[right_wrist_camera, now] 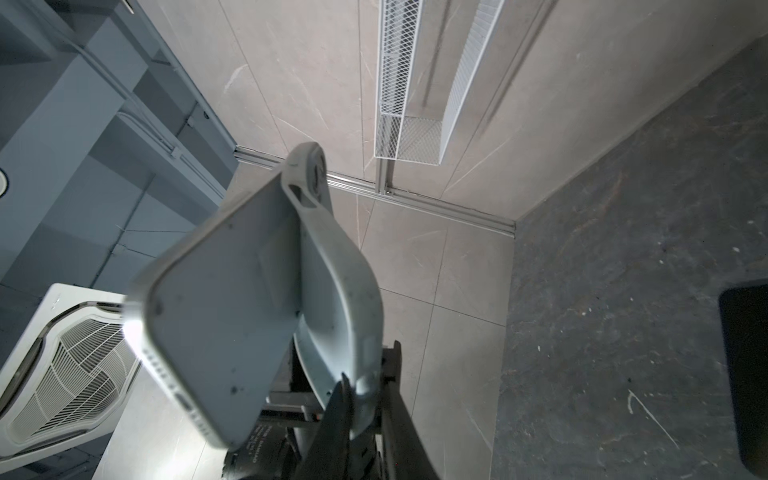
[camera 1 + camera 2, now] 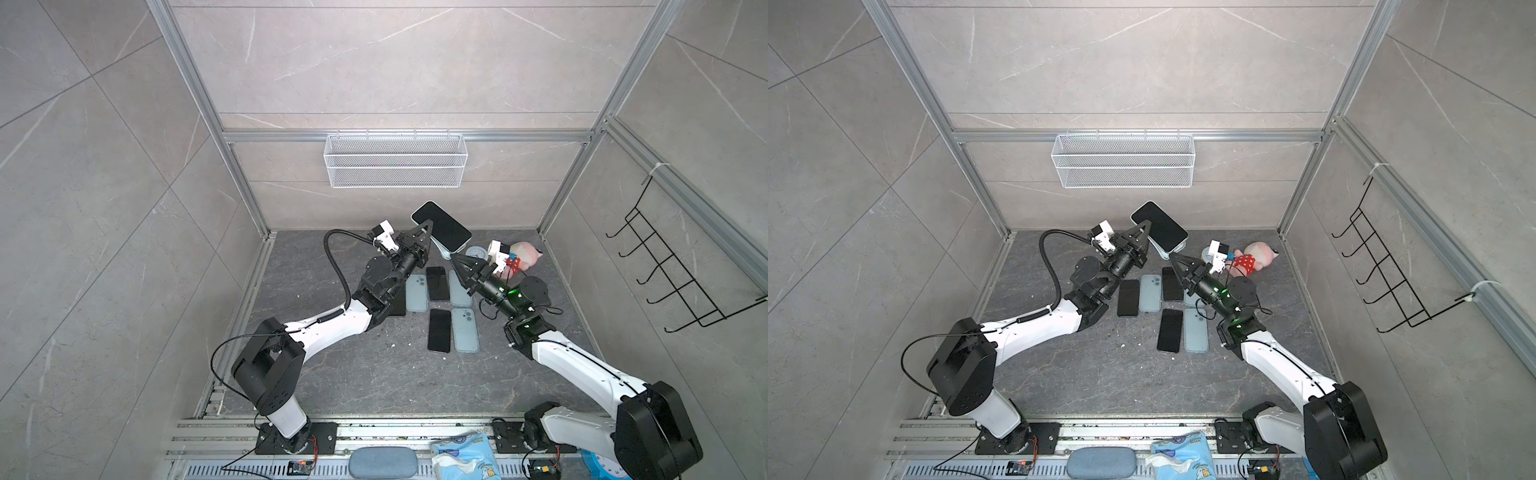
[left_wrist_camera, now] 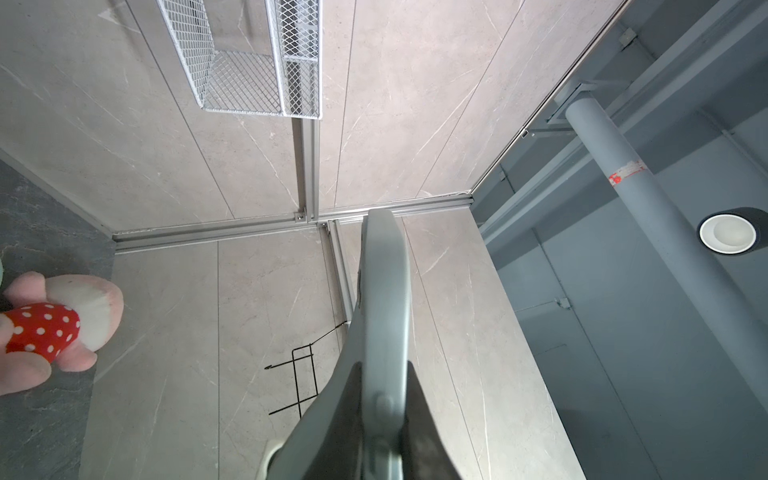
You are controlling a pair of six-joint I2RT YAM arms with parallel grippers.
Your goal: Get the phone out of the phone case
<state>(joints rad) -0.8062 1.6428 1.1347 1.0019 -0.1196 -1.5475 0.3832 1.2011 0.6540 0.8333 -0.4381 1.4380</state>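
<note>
top views: both arms were up over the middle of the tabletop. my left gripper was shut on the phone, biting one long edge, screen up, well clear of the surface. the phone's long axis ran diagonally, far-left to near-right. the phone case sagged under the near-right end with its lip peeled off. my right gripper was pinched on that loose part, just below the phone. so the case lay on the right arm's side and the phone on the left's. i judged the next move as drawing the two apart along that long axis.

left wrist: edge-on only. my fingers were closed on a thin grey edge with a side button, and the case flared away on one side. couldn't tell from here how much was seated.

right wrist: the useful one. the phone's bare back was exposed and the port end was free. the case was bent off it like a hinge, and only the camera cutout end looked hooked on. my jaws clamped the case corner, not the phone. the top views hid all this under the screen. the wrist views hid the screen and the arm layout.
</note>
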